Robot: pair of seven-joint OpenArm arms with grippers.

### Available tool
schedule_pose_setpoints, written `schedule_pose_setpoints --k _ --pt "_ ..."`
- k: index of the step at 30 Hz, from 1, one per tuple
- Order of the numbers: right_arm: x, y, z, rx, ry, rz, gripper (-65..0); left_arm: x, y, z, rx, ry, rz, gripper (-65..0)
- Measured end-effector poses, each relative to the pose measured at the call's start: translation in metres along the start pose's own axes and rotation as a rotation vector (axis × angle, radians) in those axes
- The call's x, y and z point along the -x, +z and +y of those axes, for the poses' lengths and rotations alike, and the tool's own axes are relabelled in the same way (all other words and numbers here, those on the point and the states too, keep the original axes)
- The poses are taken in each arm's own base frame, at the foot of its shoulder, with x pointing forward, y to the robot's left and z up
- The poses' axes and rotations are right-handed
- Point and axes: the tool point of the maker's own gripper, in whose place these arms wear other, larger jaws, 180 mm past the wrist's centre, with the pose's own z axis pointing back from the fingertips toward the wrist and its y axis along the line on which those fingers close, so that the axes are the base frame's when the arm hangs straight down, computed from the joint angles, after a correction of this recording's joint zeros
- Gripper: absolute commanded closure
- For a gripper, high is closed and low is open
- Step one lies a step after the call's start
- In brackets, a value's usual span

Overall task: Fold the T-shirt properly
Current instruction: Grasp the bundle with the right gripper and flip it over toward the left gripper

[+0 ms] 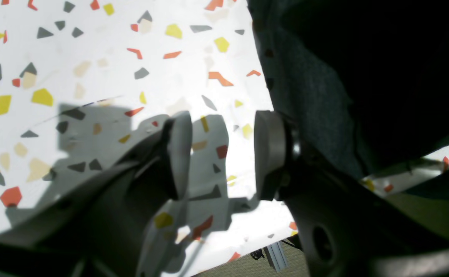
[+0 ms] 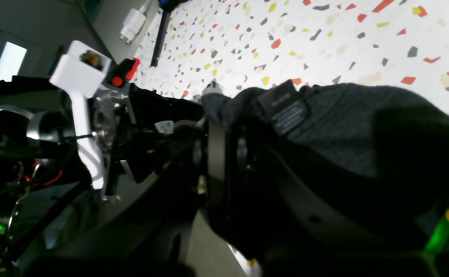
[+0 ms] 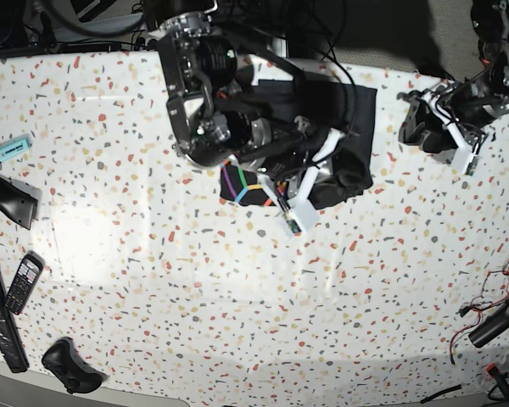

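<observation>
Under right gripper [image 3: 322, 174], T-shirt [image 3: 339, 110], prob. pinched

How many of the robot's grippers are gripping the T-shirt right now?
1. The right gripper is shut on the bunched black T-shirt at the table's far middle. The left gripper hangs open over bare tabletop beside the cloth, holding nothing.

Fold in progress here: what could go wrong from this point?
The right gripper is shut on bunched T-shirt cloth near its label; lifting may drag layers together. The left gripper is open, apart from the shirt, so one-handed pulling could skew the fold.
</observation>
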Motion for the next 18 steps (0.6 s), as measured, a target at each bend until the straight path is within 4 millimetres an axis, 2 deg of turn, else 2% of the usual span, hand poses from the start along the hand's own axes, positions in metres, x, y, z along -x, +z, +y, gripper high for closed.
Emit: schedule_pose_setpoints --k 4,10,13,14,18 --pt "-0.005 -0.006 -0.002 -0.023 -0.012 0.001 0.0 0.0 0.0 0.0 0.0 0.0 0.0 -25.4" --pt "-0.005 -0.015 0.013 -0.076 0.018 0.027 0.0 0.0 0.0 0.0 0.0 0.0 0.0 -25.4" --pt "-0.002 -0.018 0.022 -0.098 0.032 0.041 -16.4 0.0 0.0 0.0 0.0 0.0 0.0 -25.4" --pt "-0.002 -0.019 0.024 -0.105 0.035 0.042 -20.1 0.0 0.0 0.0 0.0 0.0 0.0 -25.4" --pt "-0.008 -0.019 0.042 -0.191 -0.002 0.01 -21.9 0.0 0.0 0.0 0.0 0.0 0.0 -25.4"
